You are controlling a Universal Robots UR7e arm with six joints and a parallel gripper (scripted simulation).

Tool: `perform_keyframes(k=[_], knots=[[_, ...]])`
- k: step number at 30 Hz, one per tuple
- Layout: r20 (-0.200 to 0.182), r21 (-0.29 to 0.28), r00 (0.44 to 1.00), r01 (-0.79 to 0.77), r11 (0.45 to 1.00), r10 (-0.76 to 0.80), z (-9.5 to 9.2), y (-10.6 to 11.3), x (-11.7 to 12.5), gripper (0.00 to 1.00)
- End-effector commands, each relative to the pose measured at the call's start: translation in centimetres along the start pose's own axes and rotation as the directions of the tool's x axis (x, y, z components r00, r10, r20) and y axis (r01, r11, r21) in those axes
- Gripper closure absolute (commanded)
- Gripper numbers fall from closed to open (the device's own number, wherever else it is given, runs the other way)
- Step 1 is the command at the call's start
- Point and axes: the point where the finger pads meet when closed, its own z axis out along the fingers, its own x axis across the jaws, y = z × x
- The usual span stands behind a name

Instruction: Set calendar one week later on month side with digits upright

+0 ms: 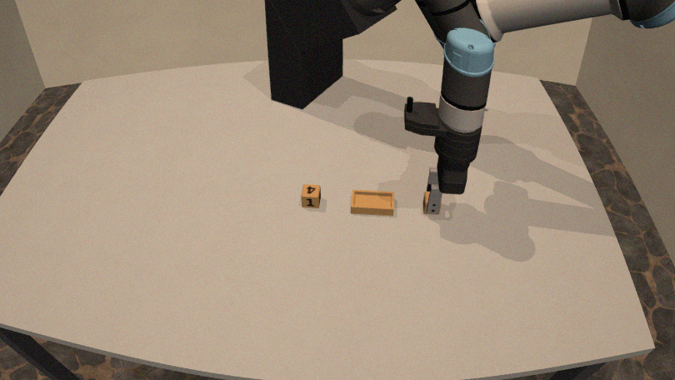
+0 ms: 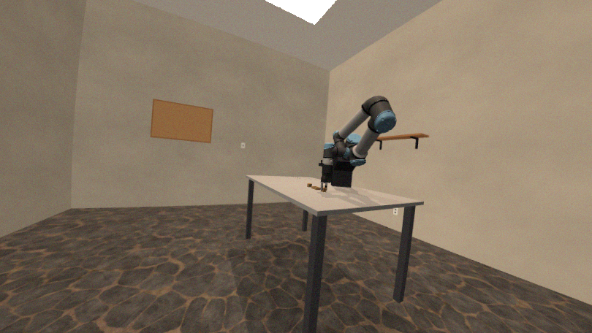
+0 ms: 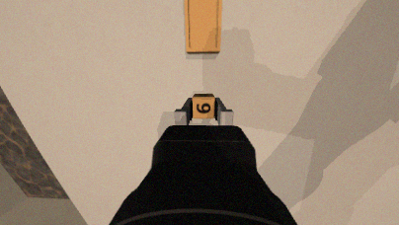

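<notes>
— Calendar tray [image 1: 372,211]: where did it sit?

— Flat on the counter [image 1: 188,282], with nothing inside it. Both cubes stood outside it, one on each side.

— Which cube was where?

— In the top view, the free cube [image 1: 310,196] stood to the left of the tray, a short gap from it, on the counter. Its top face showed a 4, upside down to that camera, and its near face showed a 1.

— And the other?

— The second cube [image 3: 203,107] was on the tray's right, about as far off. The wrist view showed a 6 on the face turned towards the camera.

— What about the gripper [image 3: 203,116]?

— It pointed straight down beside the tray, and its fingers were clamped on the second cube, one against each side. I could not tell whether that cube touched the counter or hung just above it.

— Anything touching the tray?

— No. Cubes and gripper were all apart from it.
</notes>
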Motion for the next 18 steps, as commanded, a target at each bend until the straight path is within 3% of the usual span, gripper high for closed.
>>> perform_keyframes(k=[1,5,6,10,11,13,14,18], knots=[[0.0,0.0,1.0,0.001,1.0,-0.001,0.01,-0.01,-0.1,0.43],[0.0,0.0,1.0,0.001,1.0,-0.001,0.01,-0.01,-0.1,0.37],[0.0,0.0,1.0,0.001,1.0,-0.001,0.01,-0.01,-0.1,0.31],[0.0,0.0,1.0,0.001,1.0,-0.001,0.01,-0.01,-0.1,0.31],[0.0,0.0,1.0,0.001,1.0,-0.001,0.01,-0.01,-0.1,0.25],[0.0,0.0,1.0,0.001,1.0,-0.001,0.01,-0.01,-0.1,0.25],[0.0,0.0,1.0,0.001,1.0,-0.001,0.01,-0.01,-0.1,0.19],[0.0,0.0,1.0,0.001,1.0,-0.001,0.01,-0.01,-0.1,0.13]])
